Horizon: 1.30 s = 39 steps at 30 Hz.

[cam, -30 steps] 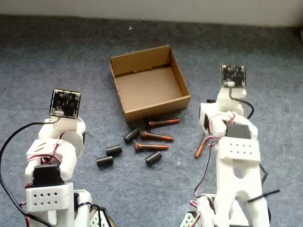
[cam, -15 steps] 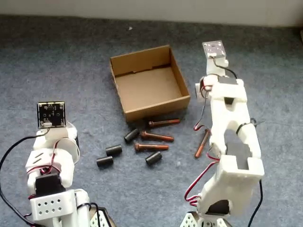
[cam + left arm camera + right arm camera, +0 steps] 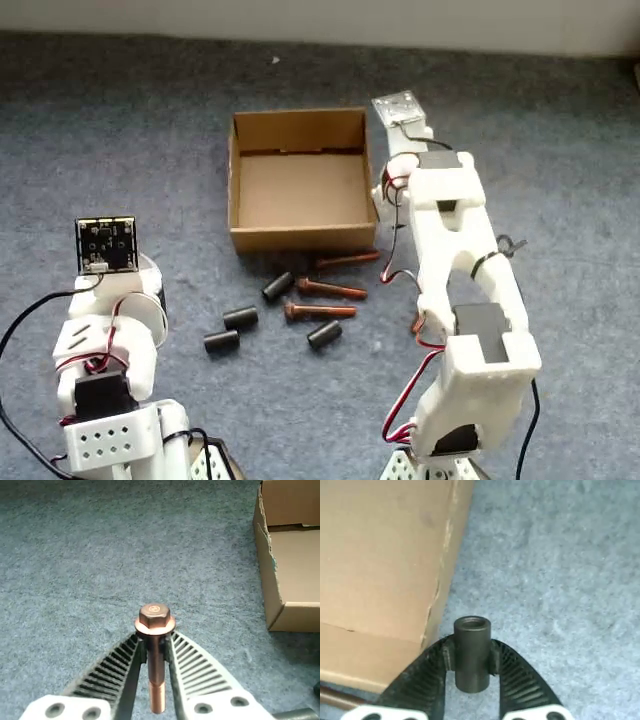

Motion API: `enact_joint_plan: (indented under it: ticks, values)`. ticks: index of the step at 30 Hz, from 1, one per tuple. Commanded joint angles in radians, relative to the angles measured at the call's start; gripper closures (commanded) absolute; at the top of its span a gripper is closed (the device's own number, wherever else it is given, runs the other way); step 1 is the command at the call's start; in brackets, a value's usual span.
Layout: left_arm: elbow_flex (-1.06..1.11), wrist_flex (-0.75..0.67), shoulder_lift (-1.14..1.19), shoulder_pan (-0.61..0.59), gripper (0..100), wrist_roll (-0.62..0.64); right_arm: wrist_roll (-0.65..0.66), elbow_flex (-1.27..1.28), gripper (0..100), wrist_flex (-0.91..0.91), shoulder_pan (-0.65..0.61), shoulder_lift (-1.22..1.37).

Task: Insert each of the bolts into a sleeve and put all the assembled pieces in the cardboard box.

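1. Grey carpet covers the table [image 3: 560, 200], and every part lies on it or hangs over it
2. Bolt [image 3: 154, 622]: clamped between the fingers of the left claw [image 3: 155, 645]. Its long axis stands across the fingers, with the hex head up above the tips and the plain shank end down below them
3. Sleeve [image 3: 472, 630]: grasped by the right claw [image 3: 471, 660]. Its axis also stands across the fingers, with the open bore facing up. It sits just beside the outer wall of the cardboard box [image 3: 380, 555]
4. Governing relation: the two held parts are well apart, with the box [image 3: 300, 238] between them. The left arm [image 3: 105, 340] is folded at the near left of the table, and the right arm [image 3: 450, 230] is stretched along the box's right wall
5. Assessment: the bolt is held head up, so the shank end probably has to be brought over the bore. Both axes should be in line before insertion. The right arm is nearer the box
6. Loose stock: three loose bolts [image 3: 330, 289] lie before the box's near wall, with four loose sleeves [image 3: 240, 319] just beside them. No assembly is in the box yet
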Motion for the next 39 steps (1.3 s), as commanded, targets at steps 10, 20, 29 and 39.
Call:
enact_joint_plan:
  ticks: [10,20,29,39]
  values:
    - [0.008,-0.034,-0.024,-0.013,99,0.006,0.003,-0.016,99.3,0.257,-0.024,-0.285]
    - [-0.077,-0.028,-0.021,-0.013,99,0.006,-0.025,0.217,99.3,0.377,-0.076,-0.684]
    - [-0.236,-0.029,-0.016,0.038,99,0.071,-0.216,0.321,99.3,0.381,-0.170,-0.937]
    - [-0.421,0.018,-0.021,0.252,99,0.118,-0.328,0.449,99.3,0.372,-0.259,-1.145]
